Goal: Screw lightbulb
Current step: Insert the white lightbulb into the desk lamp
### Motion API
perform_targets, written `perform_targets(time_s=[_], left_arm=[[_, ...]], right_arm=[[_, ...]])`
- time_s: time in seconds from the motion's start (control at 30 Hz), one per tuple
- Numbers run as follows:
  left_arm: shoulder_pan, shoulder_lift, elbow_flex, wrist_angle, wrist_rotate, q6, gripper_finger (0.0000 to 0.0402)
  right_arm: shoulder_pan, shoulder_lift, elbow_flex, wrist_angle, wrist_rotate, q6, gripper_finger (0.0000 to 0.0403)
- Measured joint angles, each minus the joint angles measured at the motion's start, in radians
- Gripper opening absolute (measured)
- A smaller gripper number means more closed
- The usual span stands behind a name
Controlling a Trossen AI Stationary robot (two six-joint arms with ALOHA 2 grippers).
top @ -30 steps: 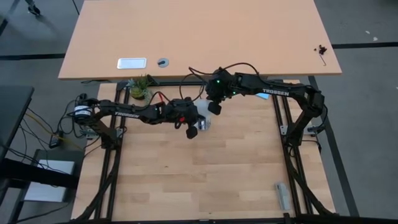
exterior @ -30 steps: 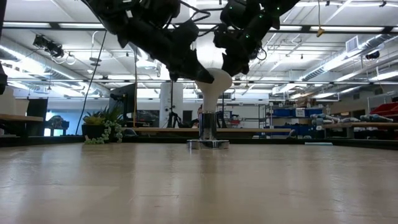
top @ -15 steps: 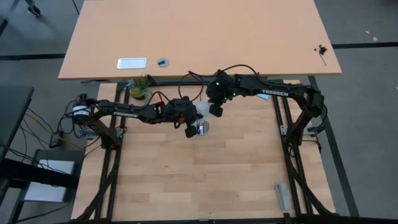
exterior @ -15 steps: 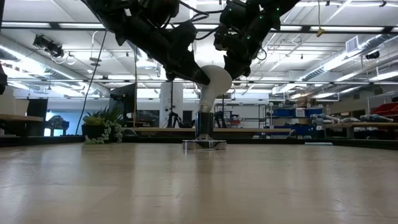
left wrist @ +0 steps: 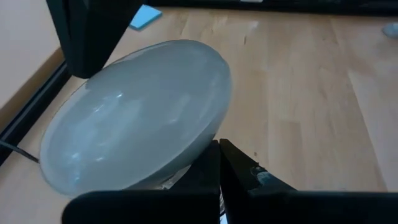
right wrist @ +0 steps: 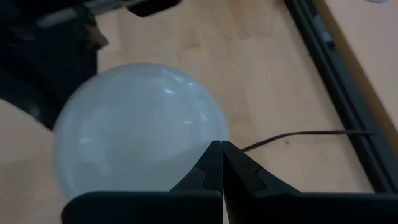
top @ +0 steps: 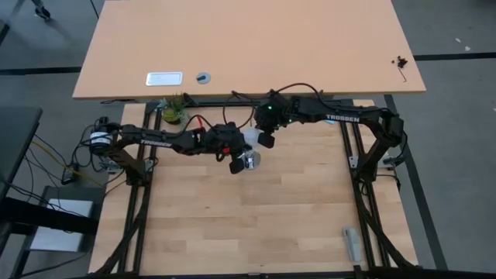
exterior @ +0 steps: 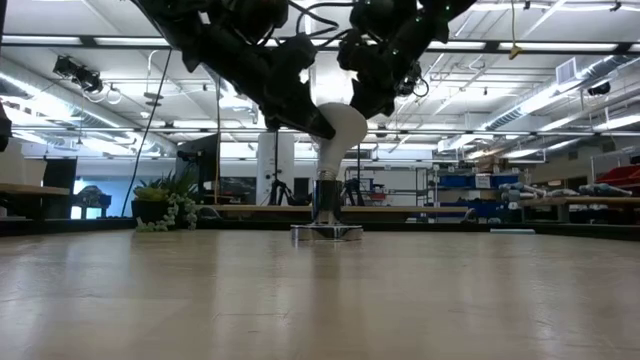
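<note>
With the lightbulb (exterior: pixel 338 128) standing tilted in the socket (exterior: pixel 326 231) toward the surface's (top: pixel 256 225) twelve o'clock, both closed, empty end effectors, left (exterior: pixel 322 127) and right (exterior: pixel 365 105), flank its globe; seating looks under way, and next calls for straightening it.

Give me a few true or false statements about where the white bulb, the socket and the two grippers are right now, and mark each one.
1. The white pear-shaped lightbulb stands with its narrow end in the round silver socket. True.
2. The bulb lies flat on the wooden table. False: it stands tilted.
3. Both the left gripper and right gripper are shut. True.
4. The right gripper is parked far from the bulb. False: it is beside the globe.
5. A small green potted plant sits at the table's far edge. True.
</note>
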State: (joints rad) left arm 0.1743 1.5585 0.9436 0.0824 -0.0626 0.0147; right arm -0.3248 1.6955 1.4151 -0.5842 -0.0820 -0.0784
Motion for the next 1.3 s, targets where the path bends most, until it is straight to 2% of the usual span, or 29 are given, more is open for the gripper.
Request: perform_targets(time_s=[0.37,0.97,1.13,1.3], left_arm=[[-0.008,0.052,0.0,0.075,-0.019,0.0,0.0],[-0.025,0.051,0.0,0.068,-0.044,0.005,0.0],[-0.026,0.05,0.0,0.053,-0.038,0.004,0.0],[-0.026,0.05,0.0,0.024,-0.036,0.0,0.0]], right_arm=[[0.041,-0.015,0.001,0.032,-0.028,-0.001,0.0007],[0.076,-0.047,0.001,0.047,-0.039,0.007,0.0007],[0.084,-0.052,0.001,0.037,0.006,-0.003,0.0007],[0.076,-0.07,0.001,-0.055,0.115,-0.017,0.0007]])
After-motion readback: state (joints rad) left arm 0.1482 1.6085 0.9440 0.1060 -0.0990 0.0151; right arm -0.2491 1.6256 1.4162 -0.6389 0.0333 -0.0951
